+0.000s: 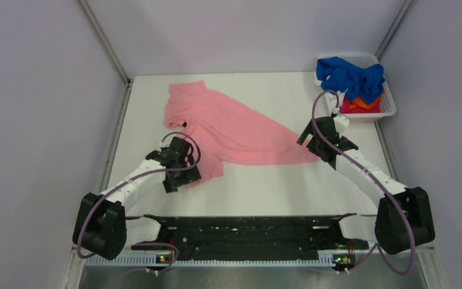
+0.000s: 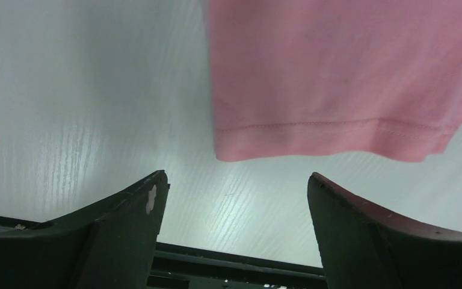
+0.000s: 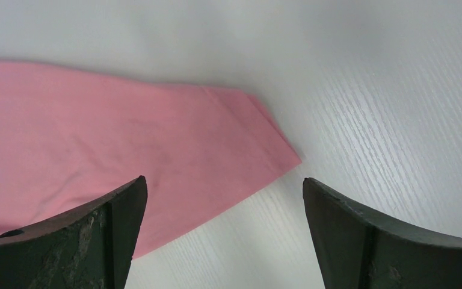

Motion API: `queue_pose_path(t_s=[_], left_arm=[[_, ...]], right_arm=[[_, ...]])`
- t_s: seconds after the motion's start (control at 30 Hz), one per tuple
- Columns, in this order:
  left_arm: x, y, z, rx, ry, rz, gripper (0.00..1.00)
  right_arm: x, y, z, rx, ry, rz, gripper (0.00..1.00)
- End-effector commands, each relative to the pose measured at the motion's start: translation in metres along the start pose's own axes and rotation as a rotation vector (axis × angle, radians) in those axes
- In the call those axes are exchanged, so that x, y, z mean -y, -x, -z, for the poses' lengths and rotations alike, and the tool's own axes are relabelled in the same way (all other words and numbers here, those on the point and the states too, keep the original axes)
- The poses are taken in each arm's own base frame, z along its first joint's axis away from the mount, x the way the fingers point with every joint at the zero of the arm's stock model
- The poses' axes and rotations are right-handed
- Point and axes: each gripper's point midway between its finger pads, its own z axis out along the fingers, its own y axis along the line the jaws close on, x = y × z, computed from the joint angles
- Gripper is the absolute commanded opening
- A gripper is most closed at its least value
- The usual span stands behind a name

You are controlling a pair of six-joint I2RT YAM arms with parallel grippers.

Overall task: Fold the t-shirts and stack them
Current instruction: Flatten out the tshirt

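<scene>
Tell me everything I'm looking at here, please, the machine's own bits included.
pink t-shirt: one, salmon pink, spread unfolded across the table's left and middle
blue t-shirt: one heap, royal blue, on top in the basket
orange and red cloth: count unclear, under the blue t-shirt in the basket
basket: one, white, far right corner of the table
table: one, white, under everything
base rail: one, black, along the near edge
left arm, right arm: two, white and black, one at each near corner
left gripper: one, black, open and empty, by the pink t-shirt's near sleeve
right gripper: one, black, open and empty, at the pink t-shirt's right corner
</scene>
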Motion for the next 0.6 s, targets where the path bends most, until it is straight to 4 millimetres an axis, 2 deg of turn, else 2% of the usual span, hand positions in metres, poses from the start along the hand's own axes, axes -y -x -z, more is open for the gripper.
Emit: queue_pose_path(t_s=[0.0,0.17,0.33,0.57], left_arm=[[0.006,0.006,-0.003,0.027,-0.016,0.032,0.86],[0.014,0.008,-0.015,0.016,-0.030,0.016,0.73],[0.014,0.012,-0.026,0.020,-0.003,0.016,0.62],[0.015,0.011,-0.040,-0.009,0.030,-0.004,0.39]], right_arm=[[0.003,0.007,-0.002,0.014,-0.029,-0.022,0.98],[0.006,0.004,-0.007,0.002,-0.050,-0.014,0.98],[0.009,0.003,-0.009,-0.007,-0.063,-0.014,0.97],[0.013,0.002,-0.011,-0.012,-0.079,-0.012,0.97]])
